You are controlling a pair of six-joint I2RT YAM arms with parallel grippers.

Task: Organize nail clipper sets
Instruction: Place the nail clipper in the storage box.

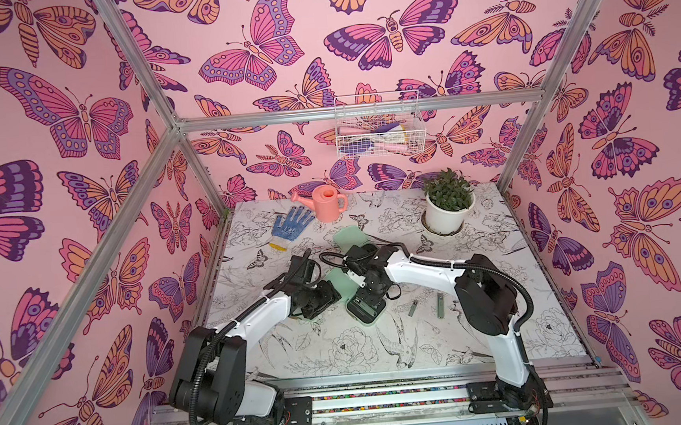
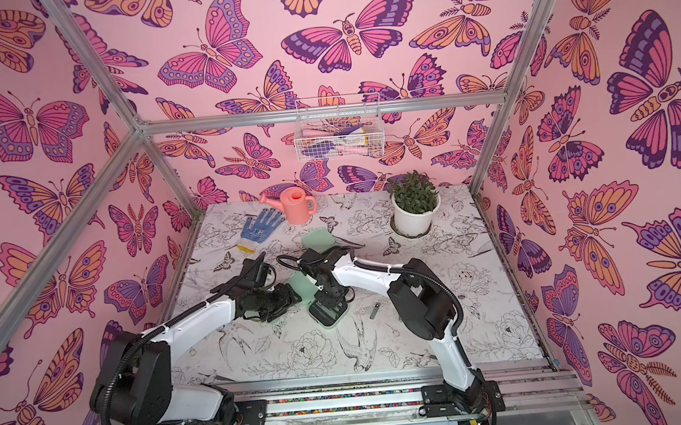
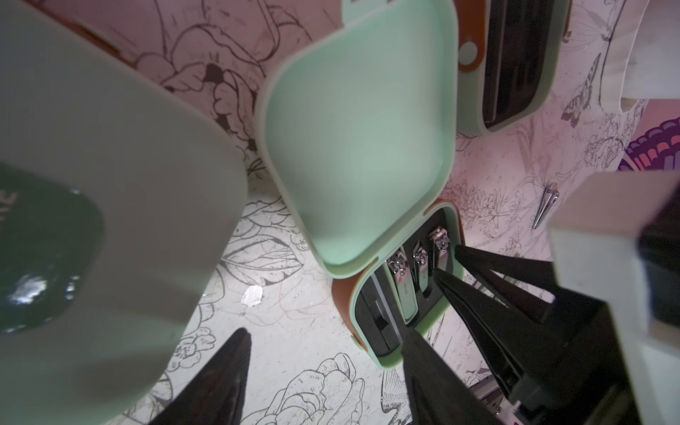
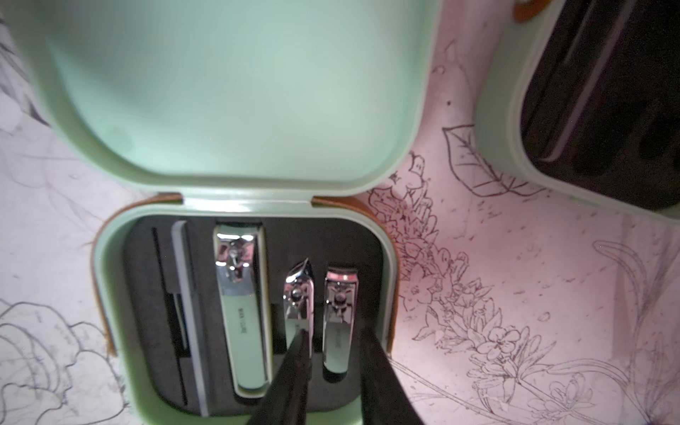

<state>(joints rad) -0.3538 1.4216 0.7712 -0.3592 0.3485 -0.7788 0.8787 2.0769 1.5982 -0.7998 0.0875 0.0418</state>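
The right gripper [image 4: 333, 327] hangs over the open case [image 4: 235, 92], jaws slightly parted and seemingly empty, the small clipper [image 4: 338, 323] seated in its slot between the fingertips. It should lift straight up, avoiding the pointed clipper [image 4: 298, 290] beside one finger.

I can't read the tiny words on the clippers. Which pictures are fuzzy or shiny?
Right wrist view: glare on the big clipper, open lid soft. Left wrist view: nearest mint case all blur. Both top views: sharp, but a loose clipper is tiny.
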